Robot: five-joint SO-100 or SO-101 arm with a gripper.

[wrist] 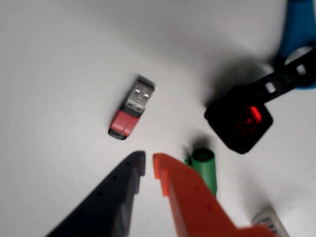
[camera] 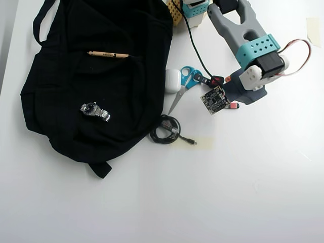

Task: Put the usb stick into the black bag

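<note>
USB stick: the usb stick (wrist: 131,107) is seen in the wrist view lying flat on the white table (wrist: 54,79), its silver plug turned up and to the right, its red body down and to the left. It is touched by nothing. In the overhead view only a small red tip (camera: 234,106) is seen beside the arm, which may be the stick; this cannot be told for sure.

Gripper: the gripper (wrist: 149,167) is held just below the stick in the wrist view. Its dark finger and its orange finger are parted by a narrow gap, and nothing is gripped between them.

Near things: a green marker (wrist: 204,169) is half hidden behind the orange finger. A black block (wrist: 239,120) with a red light is seen to the right, blurred. The blue scissors (wrist: 298,34) are cut off at the upper right edge. A white object (wrist: 269,222) with print is cut off at the lower edge and cannot be named.

Black bag: the black bag (camera: 76,61) is spread flat at the upper left of the overhead view, well apart from the gripper. A pencil (camera: 108,54) and a wristwatch (camera: 94,111) are lying on it. The opening cannot be made out.

Between: a white case (camera: 172,80) and a coiled black cable (camera: 165,130) are placed just beside the bag's right edge.

Surface: a plain white table, brightly lit. The room is not seen.
</note>
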